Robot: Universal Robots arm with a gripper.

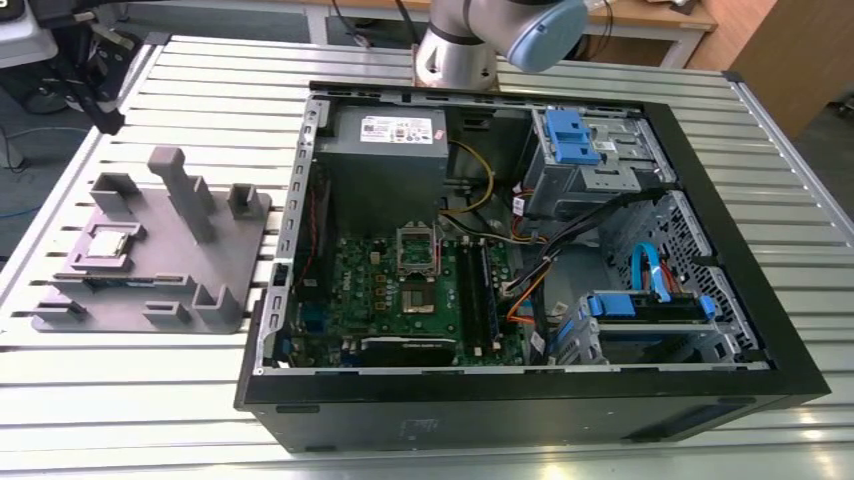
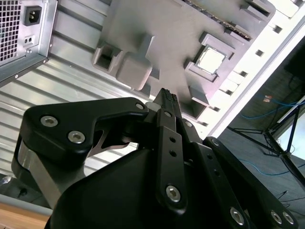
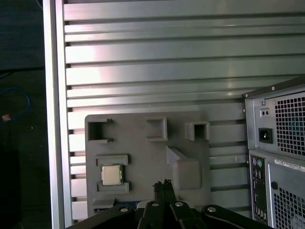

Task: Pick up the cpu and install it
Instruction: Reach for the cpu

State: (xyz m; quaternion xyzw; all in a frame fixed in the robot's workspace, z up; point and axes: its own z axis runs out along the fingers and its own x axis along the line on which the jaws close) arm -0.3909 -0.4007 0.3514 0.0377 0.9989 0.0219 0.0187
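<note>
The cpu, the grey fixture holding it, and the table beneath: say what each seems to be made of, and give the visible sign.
The cpu: its top looks like bare metal, pale silver with a soft glare. The grey fixture: probably matte plastic, uniformly dull, with blocky moulded or printed shapes. The table: likely aluminium slats, with bright streaky reflections along ribbed grooves.

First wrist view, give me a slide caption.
Shut gripper facing the grey fixture on the slatted table, cpu sitting in its recess.
</note>
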